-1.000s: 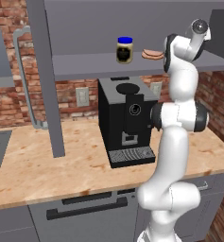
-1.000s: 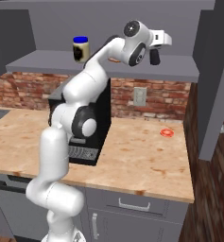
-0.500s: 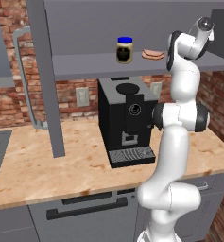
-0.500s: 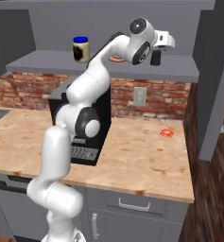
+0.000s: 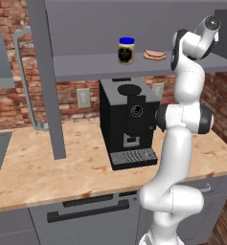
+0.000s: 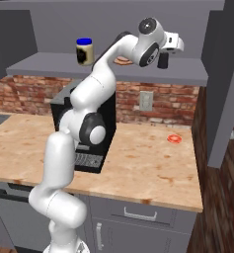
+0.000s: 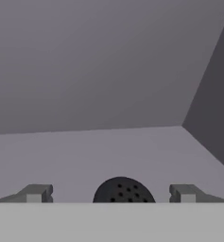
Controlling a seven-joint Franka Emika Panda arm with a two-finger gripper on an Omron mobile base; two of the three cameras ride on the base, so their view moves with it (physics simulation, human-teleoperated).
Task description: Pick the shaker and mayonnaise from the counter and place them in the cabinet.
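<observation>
Between the two spread fingertips point(image 7: 34, 193) at the bottom of the hand view sits the rounded, perforated top of the black shaker point(image 7: 124, 190), at about six o'clock. Neither fingertip touches it; clear grey shelf shows on either side. The gripper point(image 7: 111, 194) is released, jaws wide, with nothing grasped.

From the right base view, the shaker point(image 6: 163, 60) stands upright on the shelf of the cabinet point(image 6: 187, 74), just under the white hand, toward the shelf's right end. It appears already placed.

How it would handle is a judgement: the shaker looks small, rigid and light, with smooth, slightly tapered sides that could slip upward through a loose pinch. The best hold would be across the body below the rounded top, jaws square to it. It is narrow and could tip if nudged, so the hand should back off straight.

Farther along the shelf, at about nine o'clock from the hand in the right base view, stands the mayonnaise point(image 6: 84, 51), upright with its blue lid on. It looks heavier, stiff and probably breakable; its straight sides suit a wide grip below the lid. Both items look to be off the counter point(image 6: 138, 168) and in the cabinet.
</observation>
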